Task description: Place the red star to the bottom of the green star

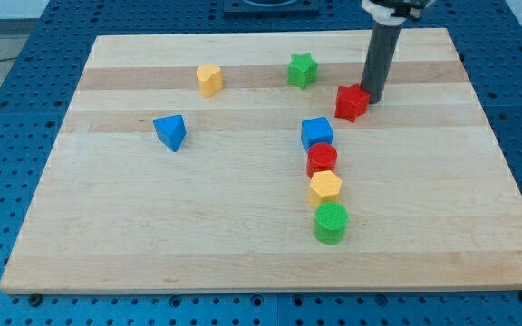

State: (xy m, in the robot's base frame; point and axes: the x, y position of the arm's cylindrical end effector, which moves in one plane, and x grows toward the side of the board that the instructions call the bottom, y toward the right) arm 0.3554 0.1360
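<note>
Pushing from the view's right: my tip (372, 98), a bare rod with nothing to open or close, touches the small red plastic star (352, 102) | star lies just to the tip's left, points blunt, lying flat | the green plastic star (303, 69) sits farther left and up, so you need a leftward shove.

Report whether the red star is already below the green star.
Not yet: the red star sits to the lower right of the green star, with my tip at its right side.
</note>
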